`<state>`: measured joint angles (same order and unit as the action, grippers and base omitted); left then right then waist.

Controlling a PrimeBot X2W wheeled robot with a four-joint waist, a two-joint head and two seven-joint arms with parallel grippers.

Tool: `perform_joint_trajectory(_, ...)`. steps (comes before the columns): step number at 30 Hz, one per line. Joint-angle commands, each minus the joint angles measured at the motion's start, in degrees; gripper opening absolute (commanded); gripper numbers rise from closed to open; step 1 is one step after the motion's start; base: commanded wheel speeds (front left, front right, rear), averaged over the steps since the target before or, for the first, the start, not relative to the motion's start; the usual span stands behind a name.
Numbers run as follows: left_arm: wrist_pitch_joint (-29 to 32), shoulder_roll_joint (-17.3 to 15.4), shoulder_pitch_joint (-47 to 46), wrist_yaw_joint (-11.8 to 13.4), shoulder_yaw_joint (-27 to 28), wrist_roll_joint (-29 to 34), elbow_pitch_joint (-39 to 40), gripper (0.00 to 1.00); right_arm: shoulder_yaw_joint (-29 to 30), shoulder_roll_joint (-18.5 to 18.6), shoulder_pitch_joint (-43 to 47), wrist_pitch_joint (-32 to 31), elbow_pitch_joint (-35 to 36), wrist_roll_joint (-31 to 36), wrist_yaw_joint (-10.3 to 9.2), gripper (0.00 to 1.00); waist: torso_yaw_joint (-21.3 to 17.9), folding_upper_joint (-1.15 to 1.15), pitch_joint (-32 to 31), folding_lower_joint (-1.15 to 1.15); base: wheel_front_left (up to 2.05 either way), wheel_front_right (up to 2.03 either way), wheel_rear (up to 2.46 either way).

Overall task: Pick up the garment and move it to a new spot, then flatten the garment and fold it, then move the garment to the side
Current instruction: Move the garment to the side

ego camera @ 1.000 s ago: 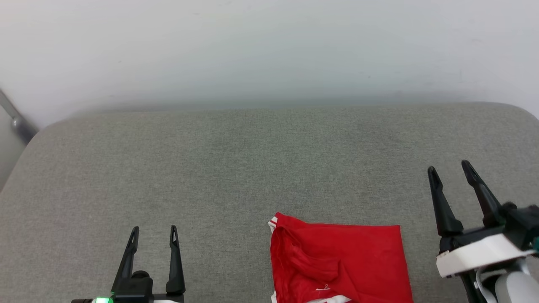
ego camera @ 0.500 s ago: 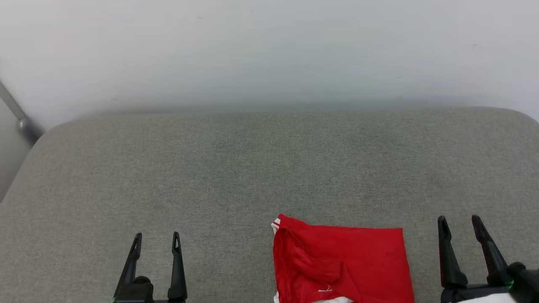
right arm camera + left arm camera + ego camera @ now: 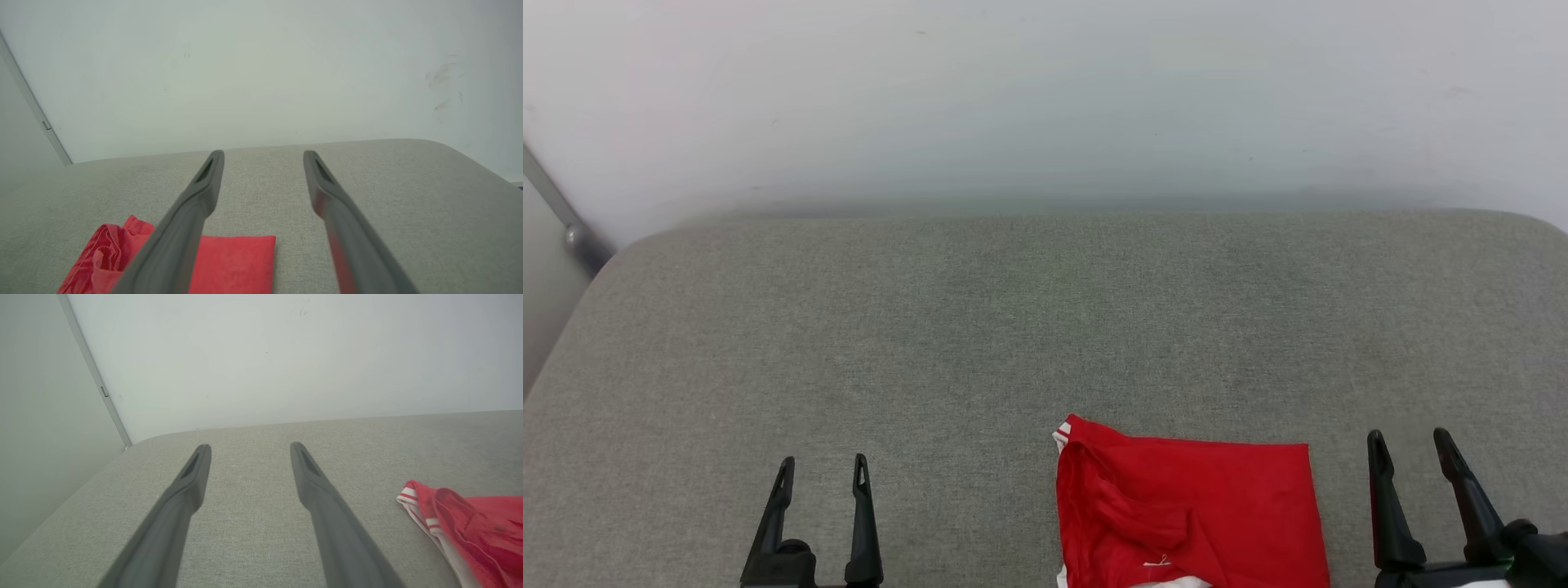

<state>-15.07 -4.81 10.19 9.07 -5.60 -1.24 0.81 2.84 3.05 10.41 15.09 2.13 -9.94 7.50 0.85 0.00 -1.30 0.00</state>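
The garment [image 3: 1192, 514] is a red jersey folded into a compact rectangle, lying on the grey cushioned surface [image 3: 1013, 327] at the lower middle-right of the head view, with striped trim at its left corner. My left gripper [image 3: 821, 469] stands open well to its left, nothing between its fingers. My right gripper [image 3: 1411, 445] stands open just right of the garment, apart from it. In the left wrist view the garment [image 3: 470, 526] lies at the right of my open left gripper [image 3: 250, 448]. In the right wrist view the garment [image 3: 233, 265] lies low left of my open right gripper [image 3: 263, 155].
A pale wall [image 3: 1045, 98] rises behind the grey surface. A metal bar [image 3: 564, 220] slants at the far left beyond the surface's rounded corner. The surface's right edge curves away at the far right [image 3: 482, 167].
My right gripper has drawn back and down toward the lower right corner of the head view. The head view has tilted slightly. The garment and left gripper stay as they were.
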Motion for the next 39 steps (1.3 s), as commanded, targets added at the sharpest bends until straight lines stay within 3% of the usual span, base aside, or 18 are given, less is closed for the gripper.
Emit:
perform_joint_trajectory(1, -0.1, 0.1, 0.3, -0.1, 0.1, 0.3, 0.0, 1.00, 0.0, -0.3, -1.0, 0.1, 0.5, 0.8, -0.03, 1.00, 0.0, 0.00, 0.0, 0.00, 0.00, 0.00, 0.00)
perform_joint_trajectory(6, -0.1, 0.4, 0.2, -0.3, 0.4, 0.3, -0.1, 1.00, -0.1, 1.7, -4.7, 0.1, 1.9, 1.5, -0.04, 1.00, -0.2, 0.00, 0.2, 0.00, 0.00, 0.00, 0.00)
perform_joint_trajectory(10, -0.1, 0.5, 0.0, -0.4, 0.5, 0.5, -0.2, 1.00, -0.6, 6.0, -10.3, -0.4, 3.7, 0.6, -0.03, 1.00, -0.2, 0.00, 0.5, 0.00, 0.00, 0.00, 0.00)
perform_joint_trajectory(13, -0.1, 0.5, -0.4, -0.6, 0.6, 0.5, -0.2, 1.00, -1.8, 10.0, -14.7, -4.0, 5.3, -0.3, -0.03, 1.00, -0.2, 0.00, 0.9, 0.00, 0.00, 0.00, 0.00)
perform_joint_trajectory(16, -0.1, 0.6, -0.5, -0.9, 0.7, 0.6, -0.1, 1.00, -3.6, 13.7, -18.2, -12.3, 5.6, -3.0, -0.03, 1.00, -0.2, 0.00, 1.3, 0.00, 0.00, 0.00, 0.00)
perform_joint_trajectory(20, -0.1, 0.6, -1.0, -1.0, 0.7, 0.5, 0.1, 1.00, -6.0, 18.5, -21.3, -30.2, 3.4, -11.3, -0.04, 1.00, 0.0, 0.00, 2.1, 0.00, 0.00, 0.00, 0.00)
perform_joint_trajectory(21, -0.1, 0.6, -1.0, -1.0, 0.7, 0.5, 0.1, 1.00, -6.0, 18.5, -21.3, -30.2, 3.4, -11.3, -0.04, 1.00, 0.0, 0.00, 2.1, 0.00, 0.00, 0.00, 0.00)
perform_joint_trajectory(25, -0.1, 0.7, -1.4, -1.1, 0.9, 0.5, 0.4, 1.00, -7.4, 22.8, -21.9, -46.8, 1.9, -21.5, -0.03, 1.00, 0.2, 0.00, 3.5, 0.00, 0.00, 0.00, 0.00)
perform_joint_trajectory(29, -0.1, 0.8, -2.6, -1.3, 1.0, 0.4, 0.5, 1.00, -8.5, 26.0, -19.6, -58.9, 0.3, -30.7, -0.03, 1.00, 0.5, 0.00, 5.2, 0.00, 0.00, 0.00, 0.00)
perform_joint_trajectory(33, -0.1, 0.9, -3.9, -1.5, 0.8, 0.5, 0.7, 1.00, -9.4, 27.7, -16.9, -66.5, -1.0, -36.6, -0.03, 1.00, 1.1, 0.00, 7.5, 0.00, 0.00, 0.00, 0.00)
perform_joint_trajectory(39, -0.1, 1.0, -6.5, -1.9, 0.5, 0.6, 0.9, 1.00, -9.6, 25.4, -14.8, -70.6, -3.6, -43.8, -0.03, 1.00, 2.3, 0.00, 11.9, 0.00, 0.00, 0.00, 0.00)
